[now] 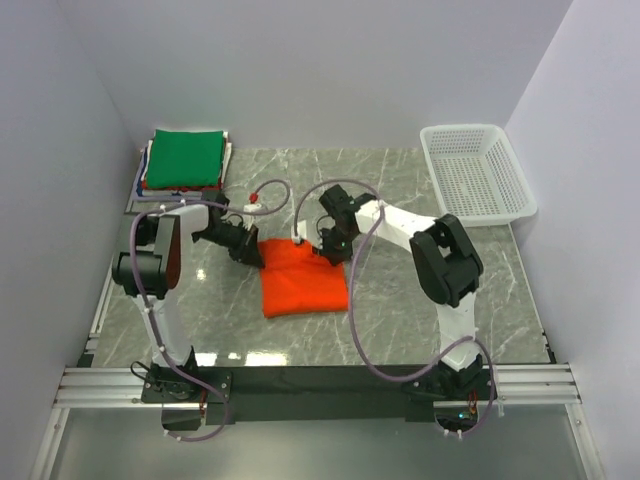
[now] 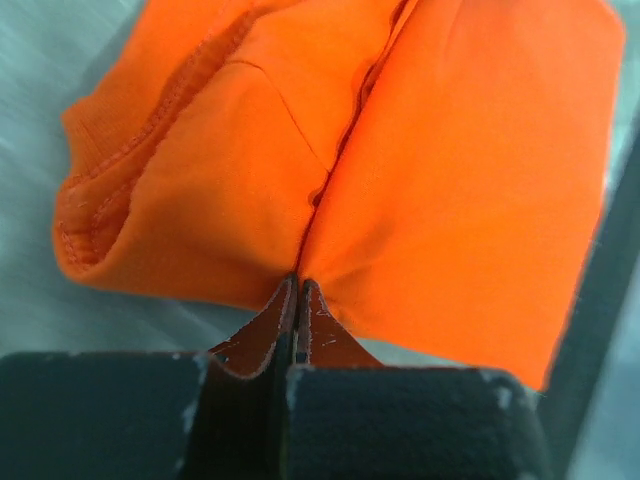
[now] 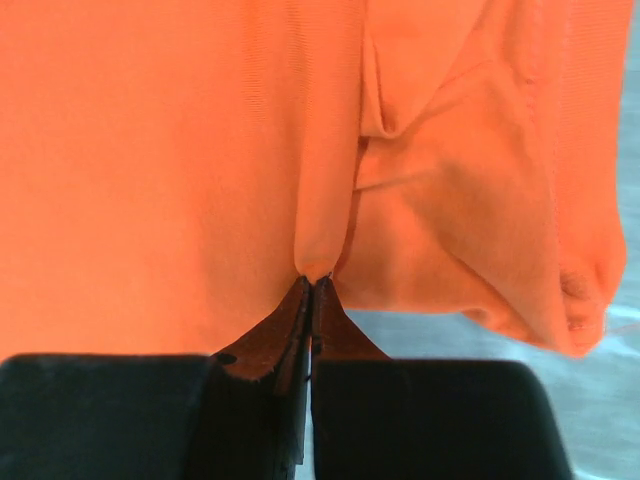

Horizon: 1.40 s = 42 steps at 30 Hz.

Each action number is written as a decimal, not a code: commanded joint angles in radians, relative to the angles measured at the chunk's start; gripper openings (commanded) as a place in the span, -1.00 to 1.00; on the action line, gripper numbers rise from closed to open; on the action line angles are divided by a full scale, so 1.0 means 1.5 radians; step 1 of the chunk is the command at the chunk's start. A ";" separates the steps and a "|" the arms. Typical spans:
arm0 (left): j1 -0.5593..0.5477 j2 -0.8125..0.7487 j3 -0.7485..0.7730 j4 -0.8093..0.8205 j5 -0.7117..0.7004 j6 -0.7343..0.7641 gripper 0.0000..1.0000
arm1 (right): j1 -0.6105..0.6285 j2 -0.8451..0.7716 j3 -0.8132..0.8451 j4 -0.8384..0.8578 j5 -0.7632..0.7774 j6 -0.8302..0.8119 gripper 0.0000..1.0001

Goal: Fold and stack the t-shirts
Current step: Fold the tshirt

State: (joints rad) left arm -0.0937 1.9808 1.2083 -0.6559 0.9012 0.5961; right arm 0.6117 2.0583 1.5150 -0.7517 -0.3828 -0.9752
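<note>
A bright orange t-shirt [image 1: 302, 280], folded to a rough square, lies on the marble table in front of the arms. My left gripper [image 1: 256, 254] is shut on its far left corner; the left wrist view shows the fingertips [image 2: 298, 290] pinching a fold of orange cloth [image 2: 430, 180]. My right gripper [image 1: 330, 250] is shut on its far right corner; the right wrist view shows the tips [image 3: 314, 288] pinching a pleat of the same shirt [image 3: 160, 160]. A stack of folded t-shirts with a green one on top [image 1: 186, 157] lies at the far left; red and white edges show beneath it.
A white plastic lattice basket [image 1: 476, 171] stands at the far right corner. White walls close in the table on the left, back and right. The arms' cables [image 1: 352, 300] loop over the table near the orange shirt.
</note>
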 commanded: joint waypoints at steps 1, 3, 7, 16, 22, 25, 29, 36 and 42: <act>0.001 -0.081 -0.066 -0.013 0.016 -0.038 -0.99 | 0.048 -0.070 -0.097 -0.005 -0.008 0.041 -1.00; 0.001 -0.119 -0.108 -0.011 0.023 -0.054 -0.99 | 0.071 -0.106 -0.138 -0.004 -0.027 0.071 -1.00; 0.000 -0.180 -0.148 -0.046 0.054 -0.041 -0.99 | 0.090 -0.164 -0.191 0.000 -0.054 0.117 -1.00; 0.028 -0.328 -0.108 -0.049 0.036 0.021 -0.22 | 0.006 -0.173 -0.021 -0.121 -0.159 0.236 -0.26; 0.001 -0.381 -0.066 -0.082 0.043 0.214 0.23 | -0.030 -0.093 0.088 -0.080 -0.249 0.360 -0.28; -0.069 -0.360 -0.048 -0.088 -0.031 0.250 -0.01 | -0.031 -0.030 0.129 -0.045 -0.287 0.427 -0.34; -0.164 -0.341 -0.068 -0.069 -0.059 0.301 -0.04 | -0.031 0.043 0.156 0.012 -0.331 0.510 -0.36; -0.266 -0.291 -0.085 -0.041 -0.113 0.336 0.14 | -0.029 0.112 0.145 0.068 -0.338 0.565 -0.25; -0.302 -0.227 -0.079 -0.041 -0.125 0.336 0.07 | -0.029 0.148 0.135 0.071 -0.342 0.571 -0.26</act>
State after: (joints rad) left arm -0.5297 1.6154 1.0836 -0.7238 0.7280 1.0649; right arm 0.5629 2.2627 1.7145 -0.6830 -0.8665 -0.1455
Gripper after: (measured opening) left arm 0.536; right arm 0.372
